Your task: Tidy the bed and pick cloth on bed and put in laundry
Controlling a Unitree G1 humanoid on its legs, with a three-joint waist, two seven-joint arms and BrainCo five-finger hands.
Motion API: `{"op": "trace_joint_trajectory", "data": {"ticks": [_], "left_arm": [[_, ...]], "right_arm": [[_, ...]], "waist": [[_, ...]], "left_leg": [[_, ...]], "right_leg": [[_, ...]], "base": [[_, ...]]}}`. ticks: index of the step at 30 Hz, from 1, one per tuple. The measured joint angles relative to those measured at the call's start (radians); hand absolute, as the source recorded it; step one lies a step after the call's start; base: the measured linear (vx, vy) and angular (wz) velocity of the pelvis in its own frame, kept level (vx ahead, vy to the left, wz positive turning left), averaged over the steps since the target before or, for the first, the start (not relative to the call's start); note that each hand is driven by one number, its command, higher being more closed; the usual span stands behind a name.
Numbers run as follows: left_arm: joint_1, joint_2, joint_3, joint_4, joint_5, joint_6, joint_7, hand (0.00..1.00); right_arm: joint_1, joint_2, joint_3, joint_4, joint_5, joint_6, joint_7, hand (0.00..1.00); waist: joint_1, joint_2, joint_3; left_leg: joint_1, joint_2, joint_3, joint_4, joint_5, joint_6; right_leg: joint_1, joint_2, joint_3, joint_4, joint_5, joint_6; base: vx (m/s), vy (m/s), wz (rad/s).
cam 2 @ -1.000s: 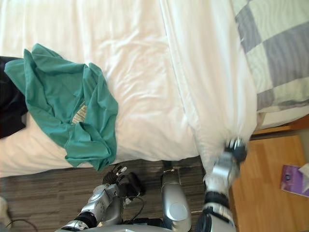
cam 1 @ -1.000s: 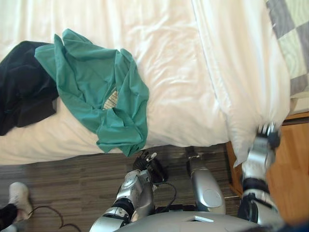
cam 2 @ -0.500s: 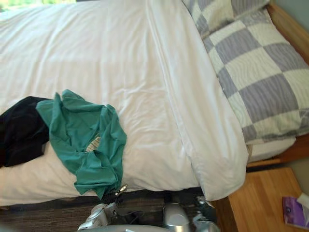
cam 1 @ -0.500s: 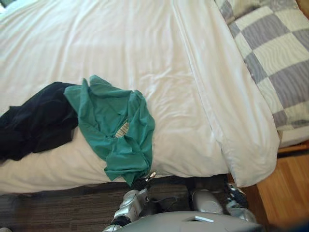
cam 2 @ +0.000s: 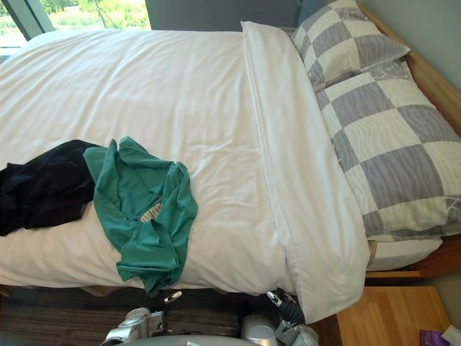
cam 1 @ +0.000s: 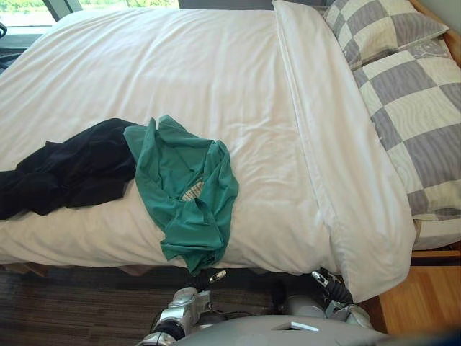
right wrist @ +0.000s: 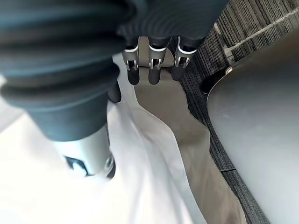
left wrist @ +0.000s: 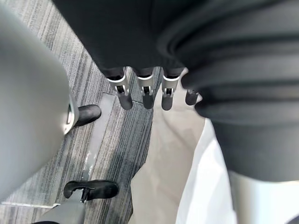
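Grey carpet (cam 1: 65, 306) borders the near edge of the bed (cam 1: 216, 79). Left hand (left wrist: 144, 91) and right hand (right wrist: 152, 70) hang below that edge, fingers straight, holding nothing. A green shirt (cam 1: 189, 194) drapes over the bed's near edge, and a black garment (cam 1: 72, 173) touches it, lying toward the bed's left end. Checked pillows (cam 1: 410, 108) occupy the bed's right end. Step in hand, as judged: cloth pickup, not yet begun. The next move calls for raising the left hand to the shirt and closing the fingers on it.
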Motion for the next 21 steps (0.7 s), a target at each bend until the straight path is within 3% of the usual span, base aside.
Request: {"op": "trace_joint_trajectory", "data": {"ticks": [5,7,9,10,12,13,16,18,20,21], "left_arm": [[0.009,0.007,0.02,-0.002,0.015,-0.029,0.018,0.0],[0.013,0.018,0.037,-0.002,0.004,-0.047,0.039,0.0],[0.017,0.036,0.048,-0.003,-0.011,-0.062,0.044,0.0],[0.018,0.046,0.058,-0.001,-0.015,-0.067,0.044,0.0],[0.02,0.05,0.052,0.015,-0.05,-0.073,0.046,0.0],[0.019,0.051,0.05,0.016,-0.064,-0.084,0.055,0.0],[0.004,0.054,0.014,0.045,-0.126,-0.113,0.083,0.0],[-0.011,0.052,-0.059,0.046,-0.126,-0.115,0.09,0.0],[-0.027,0.046,-0.118,0.045,-0.123,-0.107,0.076,0.0],[-0.051,0.028,-0.147,0.042,-0.123,-0.101,0.064,0.0]], "right_arm": [[0.0,-0.003,-0.013,0.002,-0.006,0.033,0.014,0.0],[0.0,-0.009,-0.012,0.002,-0.019,0.033,0.023,0.0],[0.002,-0.035,0.002,0.023,-0.043,0.048,0.022,0.0],[0.002,-0.043,0.002,0.023,-0.043,0.052,0.022,0.0],[-0.027,-0.091,0.009,0.028,-0.04,0.053,0.018,0.0],[-0.036,-0.104,0.01,0.031,-0.041,0.053,0.017,0.0],[-0.109,-0.152,0.014,0.076,-0.044,0.052,0.006,0.0],[-0.145,-0.161,0.014,0.085,-0.062,0.049,0.001,0.0],[-0.152,-0.144,0.013,0.077,-0.062,0.036,0.009,0.0],[-0.157,-0.134,0.013,0.073,-0.062,0.025,0.025,0.0]], "waist": [[0.007,0.002,0.008],[0.013,-0.008,0.023],[0.014,-0.024,0.023],[0.01,-0.031,0.029],[-0.017,-0.011,0.032],[-0.025,-0.011,0.032],[-0.044,0.006,0.038],[-0.053,0.029,0.063],[-0.055,0.039,0.075],[-0.038,0.045,0.082]], "left_leg": [[0.015,0.039,0.015,0.07,-0.029,-0.026],[-0.019,0.072,0.021,0.221,-0.044,-0.023],[-0.101,0.139,0.041,0.494,-0.05,-0.008],[-0.129,0.16,0.031,0.565,-0.058,-0.004],[-0.232,0.221,-0.11,0.691,-0.13,0.003],[-0.253,0.231,-0.155,0.697,-0.136,0.004],[-0.273,0.274,-0.416,0.62,-0.137,0.002],[-0.245,0.272,-0.494,0.526,-0.151,-0.024],[-0.222,0.247,-0.462,0.422,-0.13,-0.054],[-0.184,0.231,-0.377,0.356,-0.148,-0.183]], "right_leg": [[0.028,0.021,0.001,0.007,-0.034,-0.025],[0.008,0.005,-0.005,0.098,-0.089,-0.029],[-0.074,-0.035,-0.018,0.304,-0.184,-0.035],[-0.084,-0.038,0.0,0.339,-0.203,-0.036],[-0.151,-0.051,0.064,0.422,-0.258,-0.032],[-0.166,-0.061,0.084,0.442,-0.264,-0.023],[-0.272,-0.082,0.188,0.54,-0.255,0.062],[-0.29,-0.093,0.221,0.532,-0.234,0.115],[-0.286,-0.126,0.222,0.494,-0.197,0.157],[-0.301,-0.148,0.211,0.478,-0.147,0.167]], "base": [[0.05,-0.064,-0.15],[0.05,-0.068,-0.35],[0.09,-0.05,-0.41],[0.12,0.032,-0.44],[0.12,0.093,-0.52],[0.19,0.179,-0.61],[0.14,0.289,-0.79],[0.0,0.518,-0.47],[-0.13,0.558,-0.11],[-0.3,0.725,-0.6]]}}
